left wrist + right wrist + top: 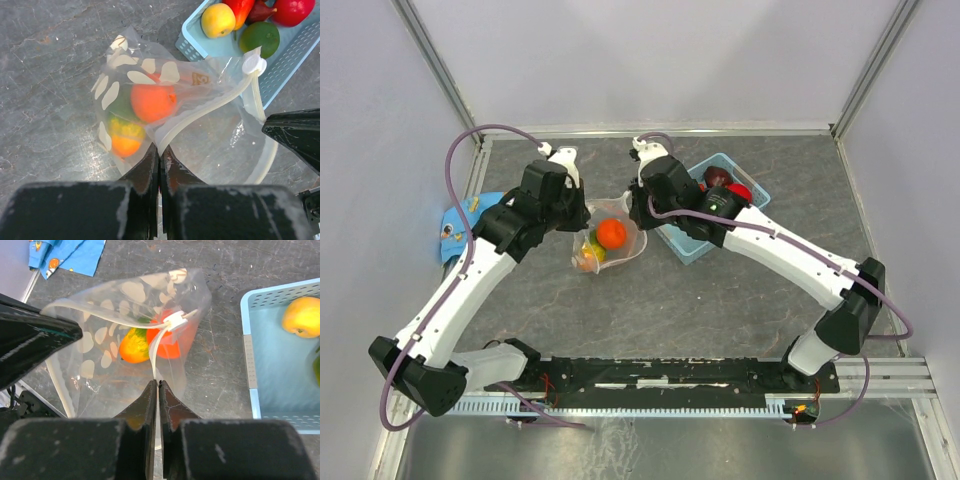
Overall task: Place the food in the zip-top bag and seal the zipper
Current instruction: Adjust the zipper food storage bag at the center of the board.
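Partly filled: some food (152, 102) lies in the zip-top bag (220, 150), more waits in the basket (190, 47). Left tool (159, 159) and right tool (158, 390) each clamp the open, unsealed zipper (155, 355).

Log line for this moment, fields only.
left gripper: shut on zip-top bag rim | right gripper: shut on bag rim | zipper: unsealed | orange fruit: in bag | blue basket: food remaining

Grey stone-look table (650, 300). Plain pale walls (650, 60) left, far, right. Metal posts (438, 65) at far corners. Even, diffuse light.
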### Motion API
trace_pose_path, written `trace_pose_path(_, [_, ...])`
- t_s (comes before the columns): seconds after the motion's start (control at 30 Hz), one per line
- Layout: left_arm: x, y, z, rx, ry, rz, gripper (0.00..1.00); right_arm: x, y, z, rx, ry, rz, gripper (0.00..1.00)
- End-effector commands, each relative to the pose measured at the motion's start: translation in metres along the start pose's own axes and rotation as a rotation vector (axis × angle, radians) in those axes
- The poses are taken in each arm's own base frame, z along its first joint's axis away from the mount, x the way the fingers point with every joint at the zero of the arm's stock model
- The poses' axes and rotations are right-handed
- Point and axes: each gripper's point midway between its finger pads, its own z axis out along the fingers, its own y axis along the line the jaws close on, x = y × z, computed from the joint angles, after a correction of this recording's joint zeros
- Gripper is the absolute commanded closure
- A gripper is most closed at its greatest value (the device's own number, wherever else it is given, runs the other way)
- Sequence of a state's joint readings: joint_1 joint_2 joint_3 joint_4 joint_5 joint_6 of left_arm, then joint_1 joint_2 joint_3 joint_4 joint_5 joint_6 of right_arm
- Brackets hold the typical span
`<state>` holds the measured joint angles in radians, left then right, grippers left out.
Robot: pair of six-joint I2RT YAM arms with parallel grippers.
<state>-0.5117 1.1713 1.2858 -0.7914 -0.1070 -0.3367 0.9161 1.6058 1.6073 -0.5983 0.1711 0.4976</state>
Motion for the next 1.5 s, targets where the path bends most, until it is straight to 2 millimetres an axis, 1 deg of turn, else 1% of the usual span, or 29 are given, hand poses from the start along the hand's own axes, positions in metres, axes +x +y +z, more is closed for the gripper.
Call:
trace_pose_path(0.0, [-0.012,-0.007,-0.011,0.033,-0.029,-0.015,0.97,0.010,-0.008,0.006,0.049,0.052,-0.032,0.89])
trace_pose_path(0.07, [-0.009,-0.015,-0.007,0.080,-0.022,-0.021,0.97,0.016,-0.012,0.009,0.069,0.070,-0.030,0.86])
trace_pose_path(0.13, [-0.006,-0.016,-0.002,0.082,-0.015,-0.032,0.97,0.020,-0.014,0.011,0.076,0.081,-0.029,0.76])
trace_pose_path(0.23, [-0.003,-0.016,0.003,0.082,-0.010,-0.043,0.97,0.025,-0.016,0.012,0.076,0.074,-0.017,0.65])
trace_pose_path(0.3, [-0.002,-0.019,0.005,0.095,-0.010,-0.053,0.97,0.031,-0.019,0.014,0.084,0.075,-0.006,0.62])
trace_pose_path(0.33, [-0.002,-0.020,0.005,0.104,-0.012,-0.059,0.97,0.039,-0.020,0.017,0.083,0.087,0.000,0.61])
trace_pose_path(0.37, [-0.003,-0.023,0.005,0.114,-0.015,-0.064,0.97,0.042,-0.019,0.020,0.072,0.089,0.013,0.60])
trace_pose_path(0.4, [-0.003,-0.023,0.005,0.119,-0.017,-0.069,0.97,0.050,-0.018,0.025,0.062,0.103,0.022,0.60])
trace_pose_path(0.47, [-0.004,-0.024,0.005,0.123,-0.021,-0.074,0.97,0.063,-0.017,0.033,0.050,0.125,0.044,0.62])
trace_pose_path(0.53, [-0.004,-0.022,0.004,0.115,-0.028,-0.075,0.97,0.072,-0.021,0.038,0.066,0.146,0.046,0.70])
trace_pose_path(0.57, [-0.005,-0.020,0.004,0.105,-0.032,-0.074,0.97,0.073,-0.022,0.037,0.074,0.153,0.042,0.75])
trace_pose_path(0.63, [-0.003,-0.013,0.005,0.071,-0.033,-0.067,0.97,0.061,-0.023,0.030,0.086,0.141,0.023,0.86])
trace_pose_path(0.7, [0.001,-0.006,0.007,0.029,-0.020,-0.057,0.97,0.041,-0.019,0.017,0.084,0.110,0.000,0.97])
trace_pose_path(0.73, [0.002,-0.003,0.008,0.010,-0.009,-0.052,0.97,0.031,-0.017,0.011,0.079,0.100,-0.008,0.98])
trace_pose_path(0.8, [0.003,0.000,0.007,-0.008,0.008,-0.041,0.97,0.017,-0.011,0.001,0.066,0.091,-0.028,0.99])
trace_pose_path(0.87, [0.001,0.000,0.004,-0.011,0.013,-0.030,0.97,0.012,-0.012,-0.001,0.081,0.096,-0.040,0.99])
trace_pose_path(0.97, [-0.001,0.005,-0.002,-0.037,0.014,-0.012,0.97,0.016,-0.027,0.003,0.163,0.119,-0.072,0.97])
trace_pose_path(1.07, [0.001,0.010,-0.004,-0.055,0.014,-0.005,0.97,0.029,-0.042,0.017,0.237,0.149,-0.093,0.97])
trace_pose_path(1.17, [0.004,0.011,-0.003,-0.057,0.017,-0.001,0.97,0.038,-0.042,0.027,0.241,0.185,-0.097,0.95])
trace_pose_path(1.27, [0.001,0.012,-0.004,-0.064,0.010,0.005,0.97,0.038,-0.040,0.031,0.237,0.188,-0.104,0.91])
trace_pose_path(1.33, [0.000,0.016,-0.005,-0.084,0.003,0.008,0.97,0.035,-0.042,0.033,0.244,0.178,-0.111,0.88])
trace_pose_path(1.47, [-0.006,0.017,-0.009,-0.094,-0.018,0.009,0.97,0.034,-0.047,0.033,0.256,0.165,-0.113,0.83])
